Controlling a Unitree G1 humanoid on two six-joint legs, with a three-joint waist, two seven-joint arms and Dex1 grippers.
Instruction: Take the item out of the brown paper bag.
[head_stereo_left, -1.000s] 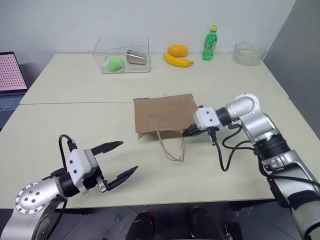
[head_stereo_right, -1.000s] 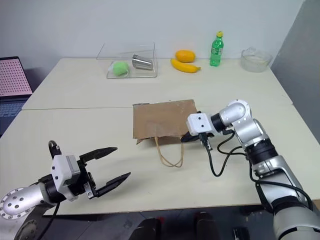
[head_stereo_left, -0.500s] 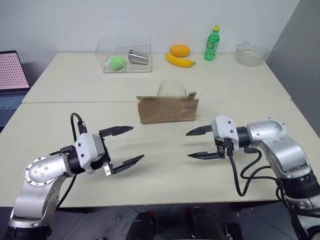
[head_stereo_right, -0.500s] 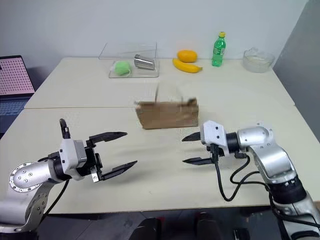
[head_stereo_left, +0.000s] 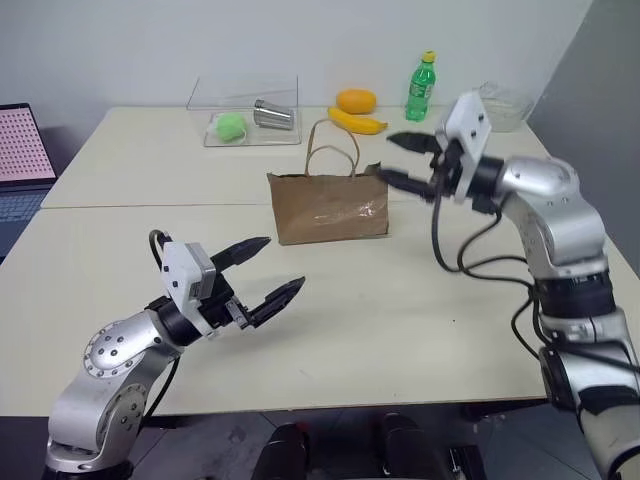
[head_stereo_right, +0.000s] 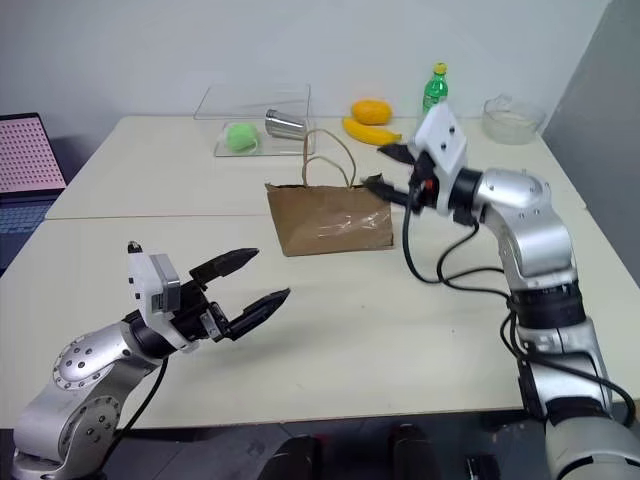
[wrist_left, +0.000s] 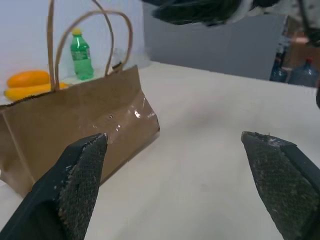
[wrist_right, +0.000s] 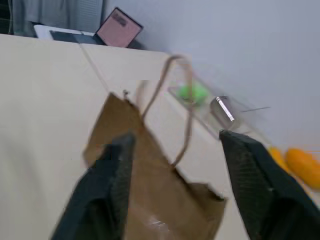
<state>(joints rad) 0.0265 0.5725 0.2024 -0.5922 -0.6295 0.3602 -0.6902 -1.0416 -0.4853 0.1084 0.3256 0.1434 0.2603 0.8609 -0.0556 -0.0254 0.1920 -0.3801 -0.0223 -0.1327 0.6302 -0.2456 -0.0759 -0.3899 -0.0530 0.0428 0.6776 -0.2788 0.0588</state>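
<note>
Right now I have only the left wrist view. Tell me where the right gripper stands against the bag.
Observer: The right gripper hangs open at the upper right corner of the brown paper bag, beside its raised handles.
Operator: Report the left gripper.
Observer: The left gripper is open in front of the bag, clear of it.
Operator: Name what lies behind the bag.
Observer: A clear box holding a green ball and a metal cup.

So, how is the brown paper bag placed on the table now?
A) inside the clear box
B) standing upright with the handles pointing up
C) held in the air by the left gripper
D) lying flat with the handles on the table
B: the brown paper bag stands on its base on the table, handles up.
</note>
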